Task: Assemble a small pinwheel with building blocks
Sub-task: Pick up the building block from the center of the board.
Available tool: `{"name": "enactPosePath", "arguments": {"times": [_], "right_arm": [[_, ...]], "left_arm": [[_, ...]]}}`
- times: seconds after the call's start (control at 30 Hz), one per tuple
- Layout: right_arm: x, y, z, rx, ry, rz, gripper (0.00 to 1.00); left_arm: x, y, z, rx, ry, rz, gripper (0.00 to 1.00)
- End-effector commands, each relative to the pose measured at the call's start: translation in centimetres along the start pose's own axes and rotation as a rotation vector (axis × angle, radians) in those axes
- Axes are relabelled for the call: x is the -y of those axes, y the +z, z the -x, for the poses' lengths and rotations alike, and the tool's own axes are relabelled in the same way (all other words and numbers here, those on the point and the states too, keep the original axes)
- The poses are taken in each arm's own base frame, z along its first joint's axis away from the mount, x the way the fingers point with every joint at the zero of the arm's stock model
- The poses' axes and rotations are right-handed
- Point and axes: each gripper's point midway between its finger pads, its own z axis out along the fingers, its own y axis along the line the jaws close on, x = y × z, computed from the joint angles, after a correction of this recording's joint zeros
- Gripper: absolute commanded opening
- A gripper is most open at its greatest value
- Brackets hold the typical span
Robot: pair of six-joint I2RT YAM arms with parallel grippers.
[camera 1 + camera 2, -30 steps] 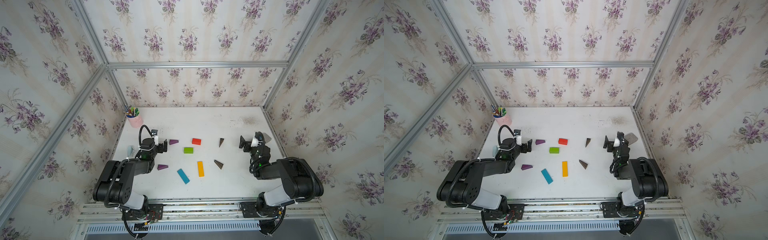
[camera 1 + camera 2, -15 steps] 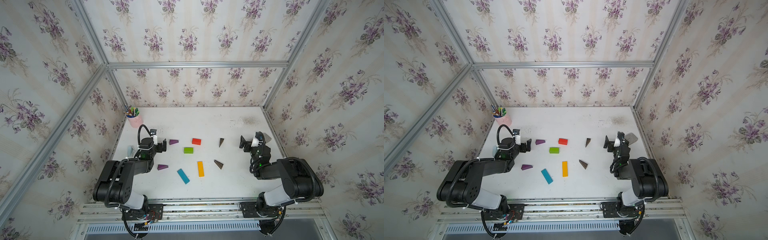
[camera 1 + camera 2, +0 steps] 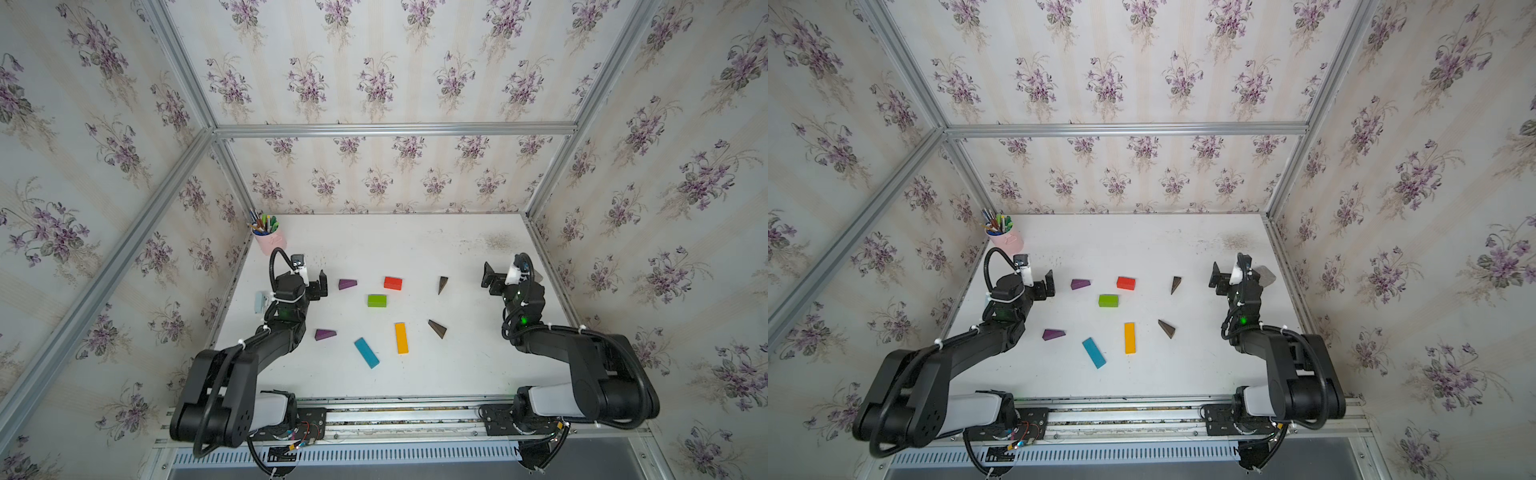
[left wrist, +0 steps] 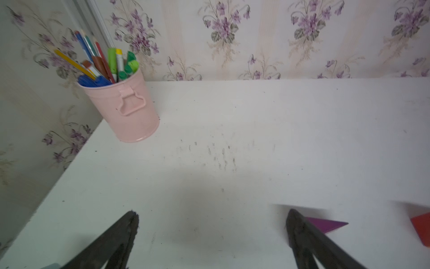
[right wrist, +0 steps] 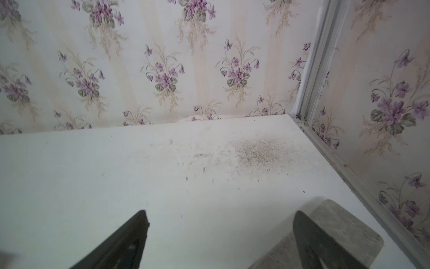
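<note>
Building blocks, eight small painted pieces, lie loose on the white surface (image 3: 415, 249) between the two arms, each apart from the others and none joined. Toward the back wall sit a purple triangular wedge (image 3: 347, 284), a red short cuboid (image 3: 392, 283) and a dark brown triangular wedge (image 3: 442, 284), with a green short cuboid (image 3: 377, 300) just in front of the red one. Nearer the arm bases lie a second purple wedge (image 3: 325, 334), a blue long bar (image 3: 366, 353), an orange long bar (image 3: 401, 338) and a second dark brown wedge (image 3: 437, 328). The left fingers (image 4: 116, 240) stand wide apart with nothing between them, just beside the back purple wedge, whose tip shows past one finger in the left wrist view. The right fingers (image 5: 125, 240) are likewise spread wide and empty, near the right wall and well apart from the blocks; a flat grey piece (image 5: 337, 228) lies just beside one of them. A pink metal cup of pens and pencils (image 3: 270, 239) stands in the back left corner, and a small pale blue thing (image 3: 260, 301) sits at the surface's left edge beside the left arm.
</note>
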Motion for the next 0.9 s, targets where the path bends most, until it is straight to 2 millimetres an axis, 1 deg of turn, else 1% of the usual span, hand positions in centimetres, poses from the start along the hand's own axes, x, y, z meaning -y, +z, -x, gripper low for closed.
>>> {"name": "enactPosePath", "arguments": {"times": [0.0,0.1,0.17,0.2,0.27,0.33,0.4,0.43,0.5,0.57,0.6,0.67,0.73,0.77,0.8,0.87], "right_arm": [[-0.6,-0.2,-1.3,-0.194,0.048,-0.033,0.97],[-3.8,-0.2,0.1,-0.248,0.020,-0.028,0.95],[-5.5,-0.1,0.5,-0.306,0.085,-0.006,0.93],[-6.3,0.0,0.3,-0.350,0.124,0.010,0.92],[-7.9,-0.1,0.0,-0.413,0.160,0.045,0.88],[-9.7,-0.6,-0.1,-0.433,0.132,0.056,0.86],[-12.2,-1.4,-0.1,-0.428,0.117,0.088,0.86],[-13.2,-1.6,-0.4,-0.436,0.125,0.111,0.86],[-15.7,-1.7,-1.7,-0.479,0.149,0.157,0.84],[-17.7,-1.3,-3.2,-0.538,0.158,0.184,0.80],[-20.1,-1.7,-4.1,-0.573,0.145,0.233,0.79],[-23.0,-1.2,-5.5,-0.634,0.121,0.265,0.78],[-25.2,-0.6,-6.9,-0.686,0.097,0.274,0.78],[-26.3,-0.2,-7.2,-0.698,0.094,0.284,0.78],[-27.2,0.2,-7.8,-0.712,0.091,0.286,0.77],[-28.4,1.0,-8.5,-0.733,0.082,0.285,0.76]], "left_arm": [[0.6,-2.0,1.8,-0.028,-0.004,0.073,1.00],[5.6,-4.5,5.3,-0.082,0.105,-0.064,1.00],[8.6,-7.0,6.8,-0.179,0.150,-0.232,1.00],[9.7,-8.6,7.6,-0.216,0.152,-0.309,1.00],[10.8,-11.4,8.6,-0.234,0.163,-0.430,1.00],[11.2,-13.8,8.9,-0.225,0.181,-0.524,1.00],[11.0,-15.7,8.1,-0.254,0.209,-0.580,1.00],[10.9,-16.4,7.3,-0.288,0.219,-0.598,1.00],[11.1,-17.7,5.5,-0.366,0.245,-0.658,1.00],[11.7,-18.6,4.2,-0.393,0.245,-0.722,1.00],[12.4,-19.3,3.9,-0.390,0.238,-0.785,1.00],[14.1,-21.7,4.3,-0.371,0.215,-0.951,1.00],[14.8,-23.6,4.7,-0.342,0.211,-1.058,1.00],[14.5,-23.7,4.6,-0.334,0.216,-1.046,1.00],[13.9,-23.1,4.4,-0.329,0.220,-0.995,1.00],[12.3,-21.3,4.0,-0.328,0.228,-0.847,1.00]]}}
